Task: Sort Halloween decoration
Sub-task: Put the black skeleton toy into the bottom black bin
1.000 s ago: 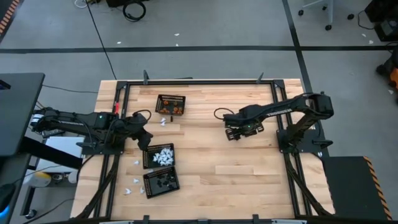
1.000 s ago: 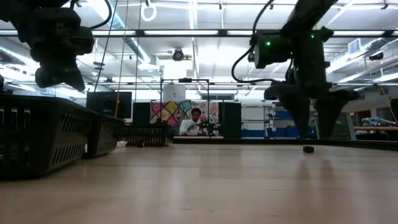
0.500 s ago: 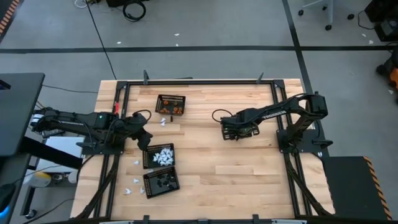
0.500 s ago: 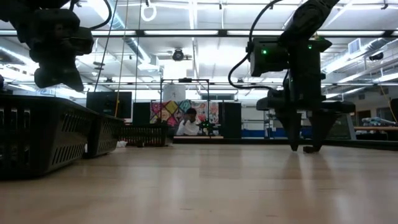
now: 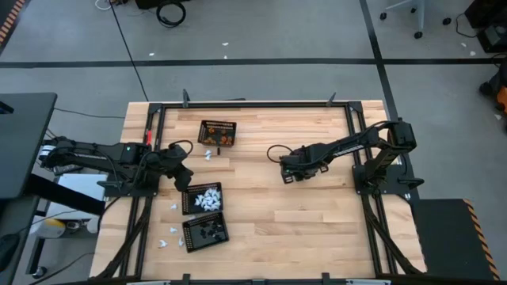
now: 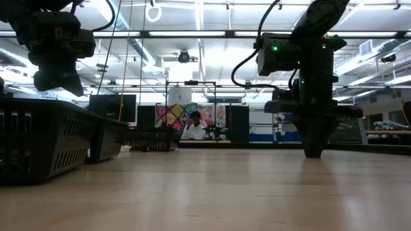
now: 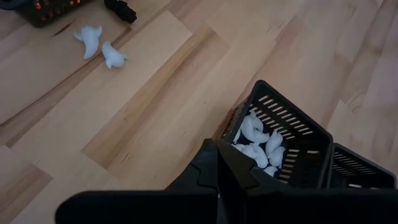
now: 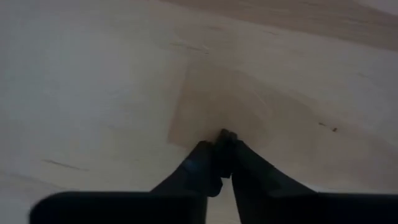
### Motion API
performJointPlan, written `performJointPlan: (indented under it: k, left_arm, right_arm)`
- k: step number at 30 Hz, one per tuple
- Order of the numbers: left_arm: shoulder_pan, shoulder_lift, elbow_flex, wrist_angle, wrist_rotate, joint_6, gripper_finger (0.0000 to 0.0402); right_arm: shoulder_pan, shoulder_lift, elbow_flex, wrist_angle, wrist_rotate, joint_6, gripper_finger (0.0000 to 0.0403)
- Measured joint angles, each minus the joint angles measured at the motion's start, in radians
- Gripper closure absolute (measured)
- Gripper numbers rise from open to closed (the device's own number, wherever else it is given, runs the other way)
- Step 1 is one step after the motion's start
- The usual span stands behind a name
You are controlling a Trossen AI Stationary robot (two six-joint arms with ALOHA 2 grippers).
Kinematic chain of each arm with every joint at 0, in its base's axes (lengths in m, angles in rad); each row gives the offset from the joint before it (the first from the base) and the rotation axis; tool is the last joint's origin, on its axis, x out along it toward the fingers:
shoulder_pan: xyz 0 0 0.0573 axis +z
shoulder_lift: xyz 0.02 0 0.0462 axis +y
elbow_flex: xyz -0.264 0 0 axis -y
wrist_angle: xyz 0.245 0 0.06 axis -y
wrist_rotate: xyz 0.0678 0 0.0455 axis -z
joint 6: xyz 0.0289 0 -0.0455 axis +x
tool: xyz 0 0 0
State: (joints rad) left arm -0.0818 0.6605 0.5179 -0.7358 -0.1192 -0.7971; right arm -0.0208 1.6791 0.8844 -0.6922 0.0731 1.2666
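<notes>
Pressing down at mid-table: right gripper (image 6: 313, 151), fingers pinched on a small black piece (image 8: 225, 134) (barely visible between the tips). Hovering beside the basket of white pieces (image 7: 256, 142): left gripper (image 7: 219, 180), closed, empty.

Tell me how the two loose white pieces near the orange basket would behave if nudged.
The white pieces are tiny with lumpy, irregular shapes, so they would likely skid or tumble rather than roll straight. They look light, so a nudge could flick them across the smooth table. One leans close to the other, so both may move together.
</notes>
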Motion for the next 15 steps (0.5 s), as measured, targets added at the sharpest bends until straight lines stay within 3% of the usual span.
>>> performJointPlan:
  k: [4,11,15]
  left_arm:
    - [0.000,0.000,0.000,-0.001,0.000,0.000,0.0397]
    - [0.000,0.000,0.000,-0.001,0.000,0.000,0.0397]
    - [0.000,0.000,0.000,-0.001,0.000,0.000,0.0397]
  right_arm:
    - [0.000,-0.001,-0.001,0.007,-0.013,-0.063,0.0371]
    - [0.000,0.005,0.018,-0.010,-0.034,-0.138,0.0368]
    - [0.003,0.007,0.062,0.037,-0.099,-0.203,0.0368]
